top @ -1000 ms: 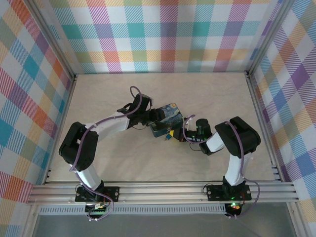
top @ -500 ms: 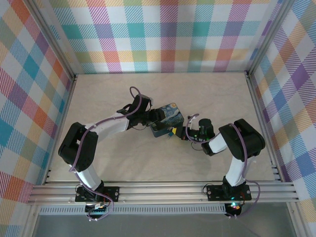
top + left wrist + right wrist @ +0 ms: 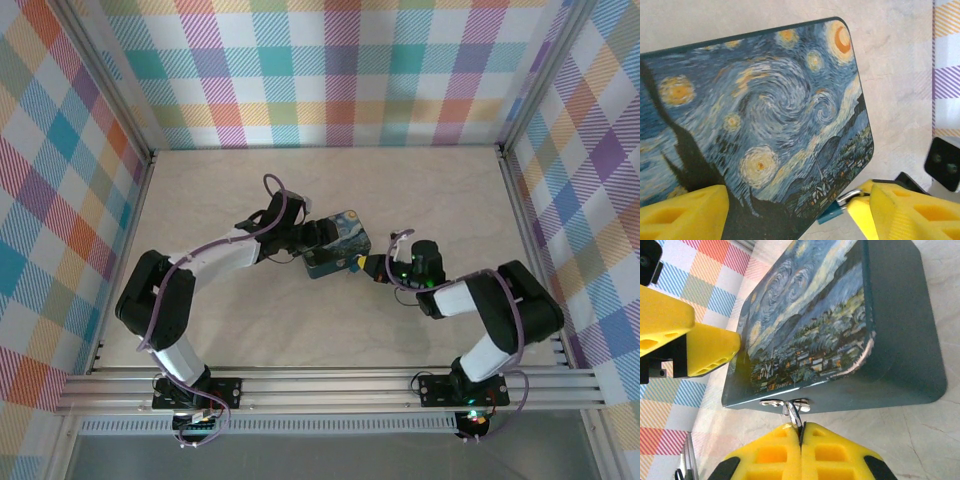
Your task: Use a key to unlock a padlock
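The dark-blue Starry Night tin lies mid-table. My left gripper is open around one end of the tin, its left finger close against it. My right gripper is shut on the padlock, whose silvery shackle runs from my fingertips into the tin's clasp. In the left wrist view the shackle and a small blue bit of padlock show at the tin's edge. From above, the right gripper sits at the tin's near side. The key is hidden.
The left gripper's yellow fingers stand at the tin's far end in the right wrist view. Checkered walls enclose the pale table on three sides. An aluminium rail crosses the near edge.
The right arm's elbow has swung out to the right and lower. Its gripper has shifted slightly right while staying at the tin's clasp. The left arm and the tin have barely moved.
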`<state>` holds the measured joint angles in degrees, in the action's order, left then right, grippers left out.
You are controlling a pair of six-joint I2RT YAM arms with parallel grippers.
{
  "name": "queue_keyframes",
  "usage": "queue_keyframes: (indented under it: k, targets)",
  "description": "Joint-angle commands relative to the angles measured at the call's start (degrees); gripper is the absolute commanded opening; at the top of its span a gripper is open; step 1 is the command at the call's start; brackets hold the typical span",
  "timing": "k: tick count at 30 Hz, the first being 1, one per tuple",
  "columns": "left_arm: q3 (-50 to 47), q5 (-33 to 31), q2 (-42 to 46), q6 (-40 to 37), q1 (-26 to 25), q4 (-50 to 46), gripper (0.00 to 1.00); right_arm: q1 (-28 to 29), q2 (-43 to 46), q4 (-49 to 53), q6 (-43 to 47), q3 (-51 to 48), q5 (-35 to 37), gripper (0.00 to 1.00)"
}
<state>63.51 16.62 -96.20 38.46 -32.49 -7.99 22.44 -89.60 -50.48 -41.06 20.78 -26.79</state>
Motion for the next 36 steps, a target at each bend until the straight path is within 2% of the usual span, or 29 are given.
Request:
queue_keyframes:
  k: [1,5,11,17,21,26,36]
  targets:
    - [2.0,-2.9,4.8,-4.5,1.7,-5.8,0.77,-0.4,5.8,9.5,3.2,-0.1,1.0,0.0]
    - [1.4,-9.1,10.8,-8.9,2.0,-10.7,0.82,-0.4,16.1,26.9,5.4,2.3,1.5,0.0]
    - [-4.4,-14.7,19.2,-10.3,2.3,-10.2,0.87,-0.3,29.1,55.4,7.5,8.1,3.1,0.0]
    - [-11.9,-19.6,25.6,-8.6,2.3,-8.4,0.88,-0.2,33.2,71.1,5.2,11.3,2.6,0.0]
    - [-14.5,-22.8,28.6,-8.5,2.6,-10.1,0.91,0.1,30.8,72.8,4.6,10.7,0.9,0.0]
    - [-15.2,-24.3,30.8,-8.9,3.0,-12.3,0.91,0.3,24.7,69.2,4.3,8.7,1.4,0.0]
    - [-15.4,-24.4,31.7,-9.2,3.1,-13.1,0.92,0.5,14.1,62.3,5.2,8.2,0.8,0.01]
